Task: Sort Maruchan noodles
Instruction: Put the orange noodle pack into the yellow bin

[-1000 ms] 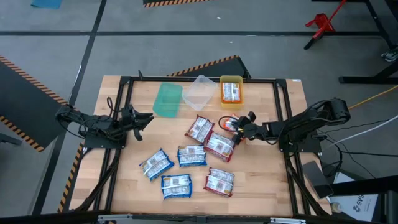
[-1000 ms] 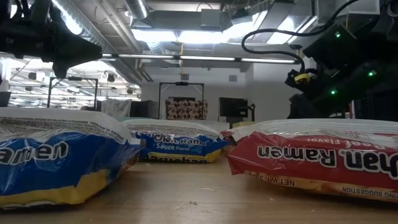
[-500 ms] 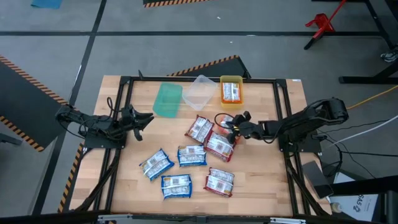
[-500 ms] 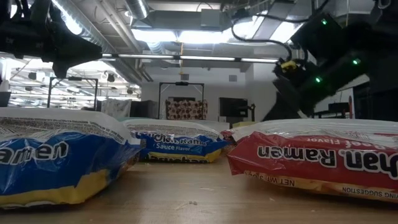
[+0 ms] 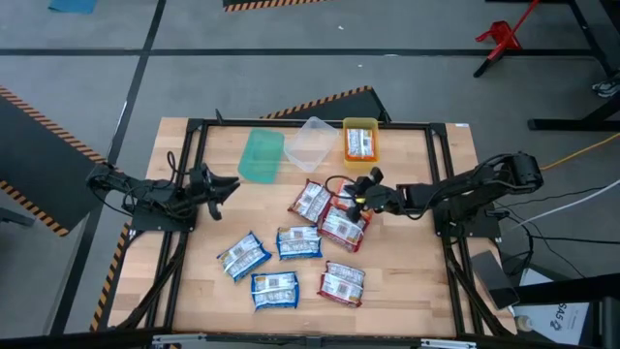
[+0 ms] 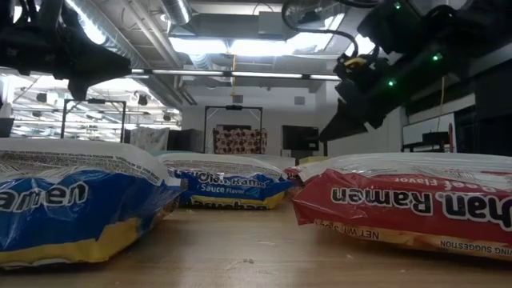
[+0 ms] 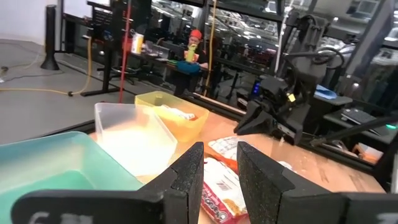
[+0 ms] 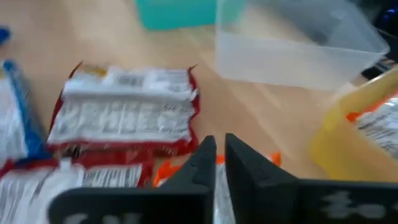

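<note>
Leftward travel has brought the right hand (image 5: 355, 196), fingers nearly closed and empty, over the red packets (image 5: 339, 225) at frame centre. Risk: narrow fingers may skid off wrapper.
</note>
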Available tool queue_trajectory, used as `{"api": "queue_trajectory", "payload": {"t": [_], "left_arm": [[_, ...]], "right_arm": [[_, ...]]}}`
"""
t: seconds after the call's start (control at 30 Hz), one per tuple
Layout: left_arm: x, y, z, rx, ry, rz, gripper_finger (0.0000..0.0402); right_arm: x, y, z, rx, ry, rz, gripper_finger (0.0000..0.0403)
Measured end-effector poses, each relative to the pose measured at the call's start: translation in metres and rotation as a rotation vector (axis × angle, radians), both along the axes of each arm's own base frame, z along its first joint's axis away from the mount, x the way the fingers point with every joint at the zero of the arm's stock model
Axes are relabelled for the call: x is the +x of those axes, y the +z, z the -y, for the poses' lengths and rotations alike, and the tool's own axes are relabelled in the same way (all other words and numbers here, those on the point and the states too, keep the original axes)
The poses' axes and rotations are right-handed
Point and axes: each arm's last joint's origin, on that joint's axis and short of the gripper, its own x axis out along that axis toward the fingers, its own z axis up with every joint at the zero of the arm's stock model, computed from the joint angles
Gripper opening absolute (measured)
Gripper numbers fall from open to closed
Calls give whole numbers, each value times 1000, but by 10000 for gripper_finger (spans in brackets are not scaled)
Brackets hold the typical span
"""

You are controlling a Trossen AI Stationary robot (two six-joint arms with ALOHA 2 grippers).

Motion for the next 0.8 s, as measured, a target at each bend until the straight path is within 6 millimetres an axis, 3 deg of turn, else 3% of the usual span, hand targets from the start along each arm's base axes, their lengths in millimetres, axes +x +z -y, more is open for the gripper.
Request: {"api": "queue_trajectory", "payload": {"t": [0.2, 0.33, 0.43, 0.6, 0.8], "left_arm": [[0, 0, 0, 1, -10, 0, 90], [0, 0, 0, 0, -2, 0, 90], [0, 0, 0, -1, 0, 1, 90], [-1, 0, -1, -8, 43, 2, 90], [-1, 0, -2, -12, 95, 1, 90]], "right_arm": [[-13, -16, 5, -4, 53, -21, 141], [-30, -30, 8, -37, 96, 53, 232], [-48, -39, 9, -78, 99, 119, 276], [-64, -45, 8, -93, 116, 174, 287], [-59, -41, 7, -139, 188, 163, 271]]}}
